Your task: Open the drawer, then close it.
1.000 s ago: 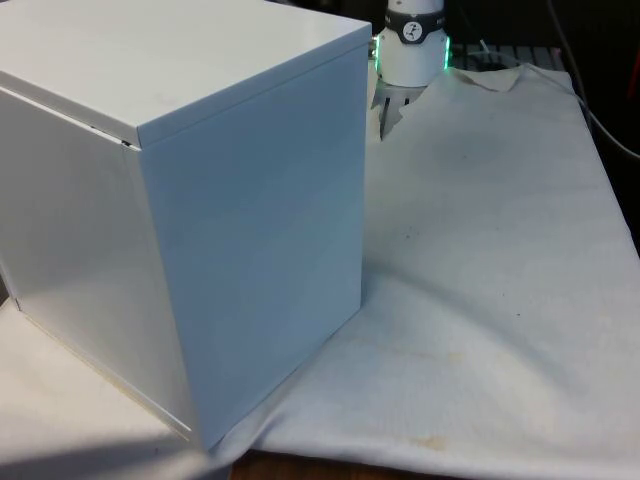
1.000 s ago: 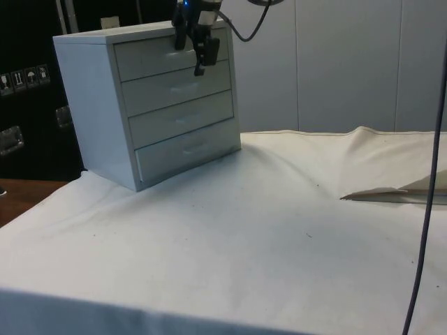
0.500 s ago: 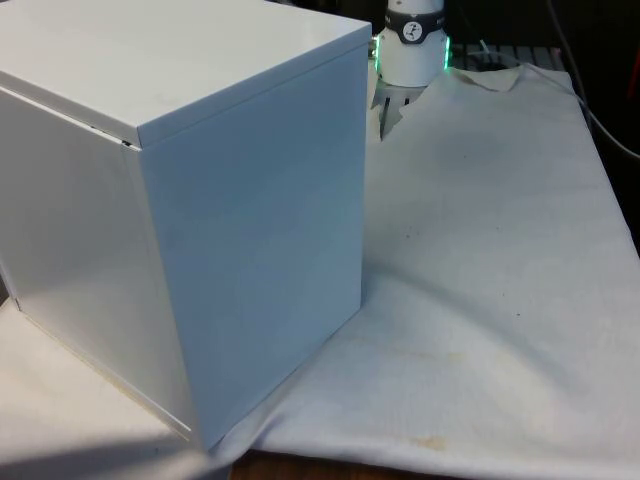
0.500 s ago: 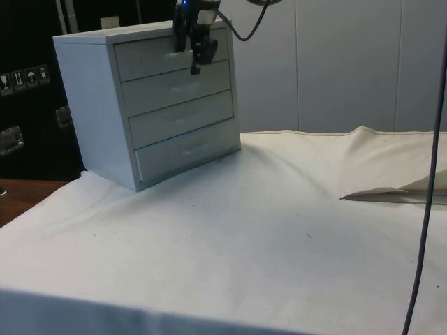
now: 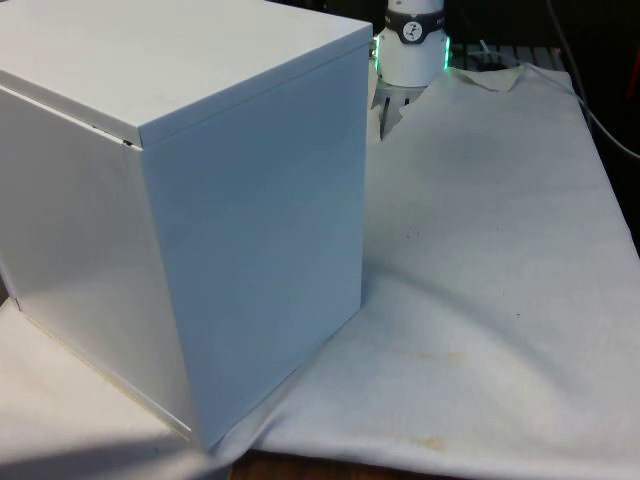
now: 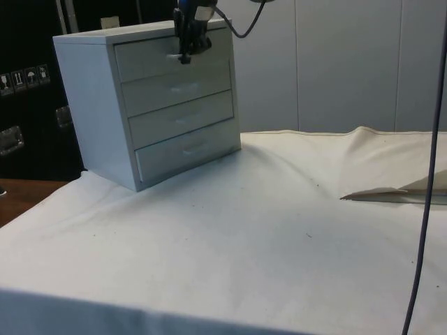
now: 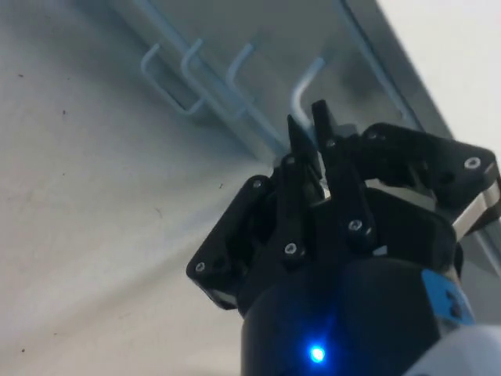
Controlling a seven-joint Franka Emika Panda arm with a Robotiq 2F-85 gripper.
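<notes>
A white chest of drawers (image 5: 250,250) with several drawers stands at the front view's left, its back and side turned to that camera. From the side, the chest (image 6: 91,105) shows its drawer fronts, all pushed in. My gripper (image 6: 184,56) hangs at the top drawer (image 6: 147,61), right at its thin wire handle. In the wrist view the gripper (image 7: 308,125) is shut, both fingers pressed together on the top drawer's handle (image 7: 307,78). The lower drawers' handles (image 7: 192,70) line up beyond it.
The white cloth (image 5: 500,260) covers the table, with open room beside the chest at the front view's right. A raised fold (image 6: 391,192) lies in the cloth at the side view's right. A dark cable (image 6: 427,209) hangs down there.
The fingers have shut on the top drawer's handle; a second ago they stood wide open around it. The gripper has drawn in slightly towards the drawer front. The drawers have not moved.
</notes>
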